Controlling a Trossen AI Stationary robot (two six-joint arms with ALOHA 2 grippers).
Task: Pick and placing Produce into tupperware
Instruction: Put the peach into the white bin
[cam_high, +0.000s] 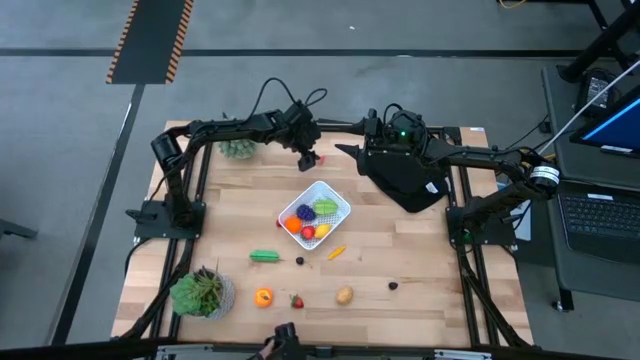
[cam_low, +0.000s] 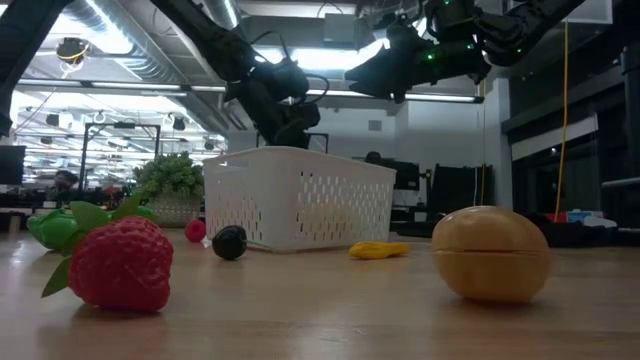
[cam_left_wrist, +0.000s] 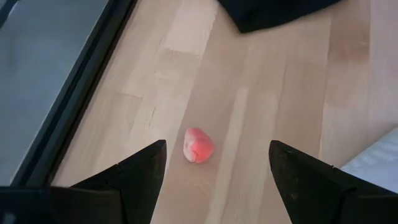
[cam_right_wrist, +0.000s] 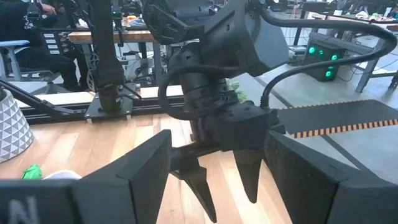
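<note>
A small red piece of produce (cam_left_wrist: 199, 144) lies on the wood near the table's far edge. My left gripper (cam_left_wrist: 217, 144) hangs open just above it, slanting down, one finger on either side and touching nothing. In the high view this gripper (cam_high: 306, 158) stands over the red piece (cam_high: 318, 158). The white tupperware (cam_high: 315, 212) sits mid-table with several pieces of produce inside. My right gripper (cam_high: 348, 150) waits open and level above the table, pointing at the left gripper. More produce lies toward the near edge: a green piece (cam_high: 265, 256), an orange one (cam_high: 263, 296), a strawberry (cam_low: 120, 265) and a tan piece (cam_low: 490, 252).
A black cloth (cam_high: 410, 180) lies under the right arm, beside the tupperware's far right. One potted plant (cam_high: 238, 148) stands at the far left, another (cam_high: 203, 292) at the near left. A small yellow-orange piece (cam_high: 336, 252) and two dark berries (cam_high: 300, 261) lie on the near half.
</note>
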